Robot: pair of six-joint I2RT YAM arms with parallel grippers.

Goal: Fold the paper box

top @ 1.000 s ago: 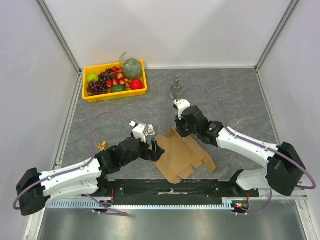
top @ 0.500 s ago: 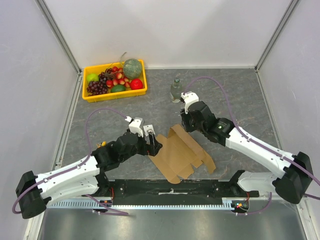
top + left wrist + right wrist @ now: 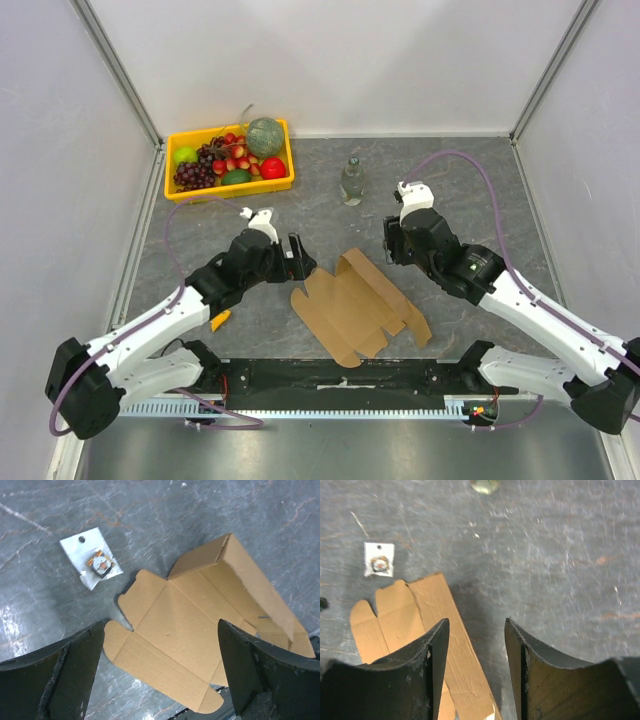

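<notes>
- Grey, marble-patterned table with white enclosure walls on three sides; I take the paper box as my reference for every position below.
- Paper box: brown die-cut cardboard, lying opened out on the table at the near middle, between the two arms. Rounded flaps lie flat at its ends. In the left wrist view one long panel stands up from the sheet along one edge; the rest lies flat.
- Left gripper: hovers just off the box's left corner. Fingers are spread wide, with nothing between them; I see the box through the gap.
- Right gripper: sits beyond the box's far right edge, not touching it. Its fingers stand apart with part of the box and some table seen between them and grip nothing.
- Small clear packet: lies flat on the table near the box's flapped end, apart from it. I can see a small orange and silvery object inside.
- Bottle: upright, beyond the box's far side, well apart.
- Yellow tray: far left of the box, against the back wall, filled with fruit.
</notes>
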